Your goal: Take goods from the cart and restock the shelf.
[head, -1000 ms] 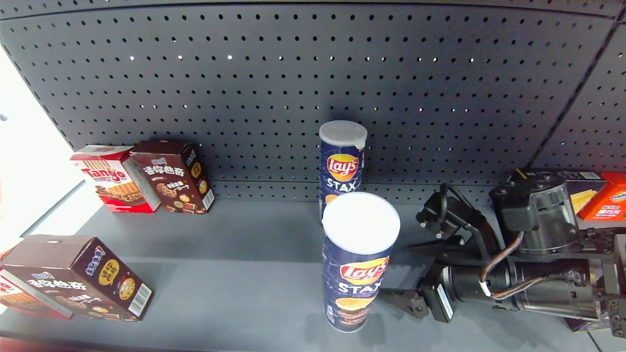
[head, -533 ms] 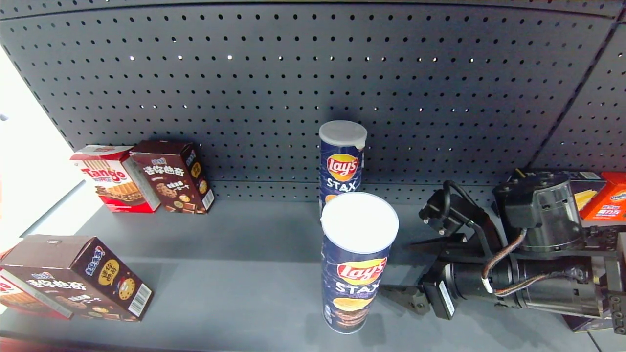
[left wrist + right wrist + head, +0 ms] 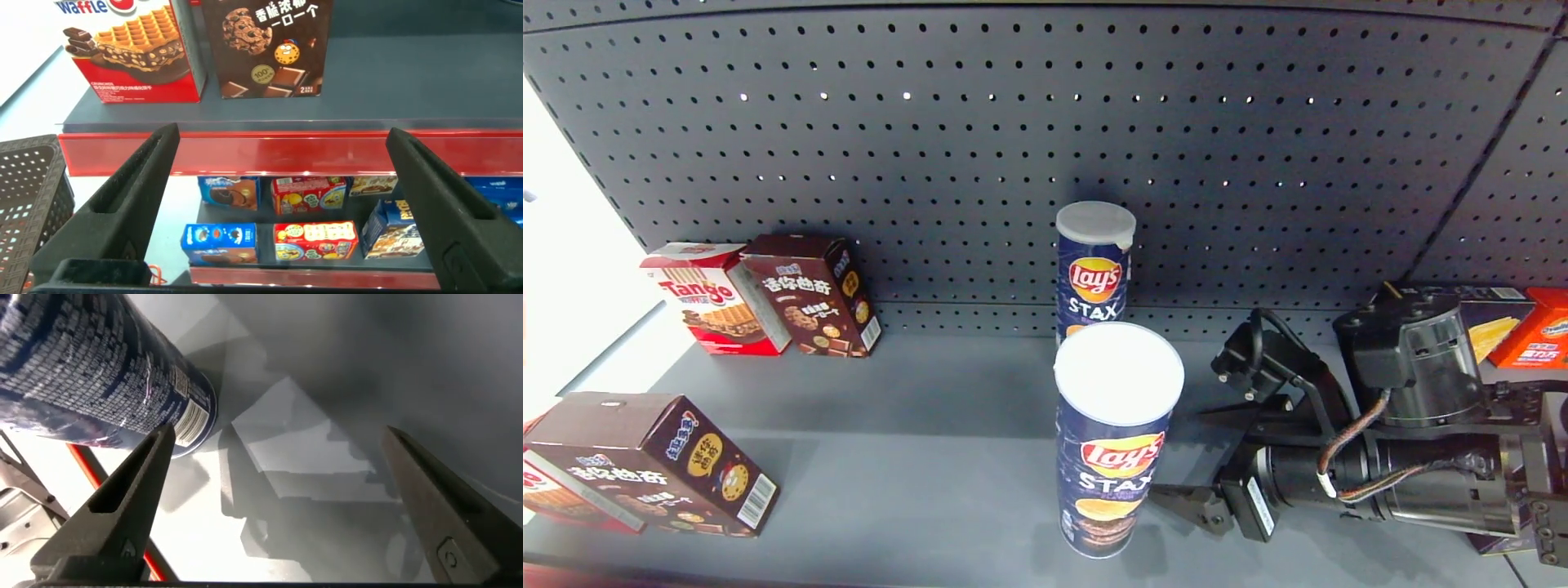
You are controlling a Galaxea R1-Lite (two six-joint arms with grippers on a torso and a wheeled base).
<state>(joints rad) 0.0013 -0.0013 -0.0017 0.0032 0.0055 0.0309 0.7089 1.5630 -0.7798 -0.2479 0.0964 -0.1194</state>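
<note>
Behind the front can [image 3: 1117, 445], another can [image 3: 1094, 265] stands.

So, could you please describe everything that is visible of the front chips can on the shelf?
The front chips can is a tall dark blue tube, cardboard by its look, with a flat white lid shut on top and a red and yellow logo over pictured chips. It stands upright on the grey shelf, directly before the rear chips can. The open right gripper is beside it, near its lower part; contact cannot be judged.
</note>
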